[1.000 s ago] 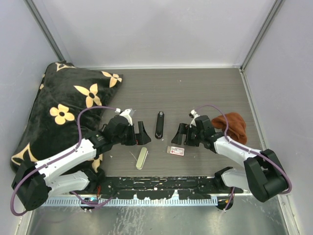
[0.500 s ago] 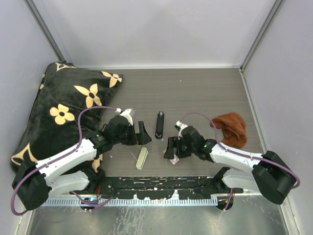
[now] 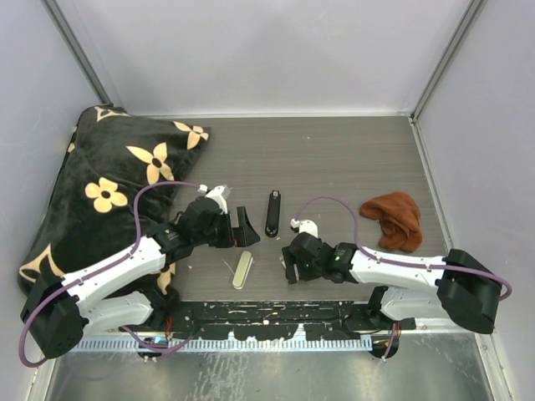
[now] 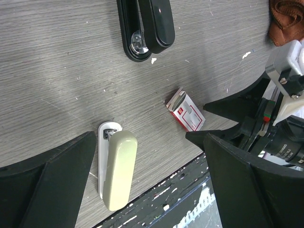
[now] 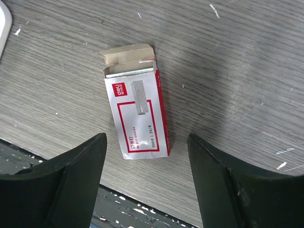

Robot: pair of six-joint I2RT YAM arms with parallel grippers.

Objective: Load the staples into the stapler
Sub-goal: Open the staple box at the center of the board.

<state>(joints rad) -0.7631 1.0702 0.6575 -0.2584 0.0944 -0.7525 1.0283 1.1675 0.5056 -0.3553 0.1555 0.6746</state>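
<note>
Staples [image 5: 129, 71] show as a silvery strip at the open flap end of a red-and-white box [image 5: 140, 118] lying flat on the bench [image 5: 228, 57]. The right claw [image 5: 146, 138] is spread wide, with one finger on each side of the box's closed end, and it pinches nothing. The left claw [image 4: 140, 137] is also spread and empty, poised over a cream oblong [image 4: 118, 173]. Beyond the box lies the black stapler [image 4: 145, 23]. Farther right is a brown cloth [image 3: 394, 219], and at far left a flowered cushion [image 3: 109, 184].
</note>
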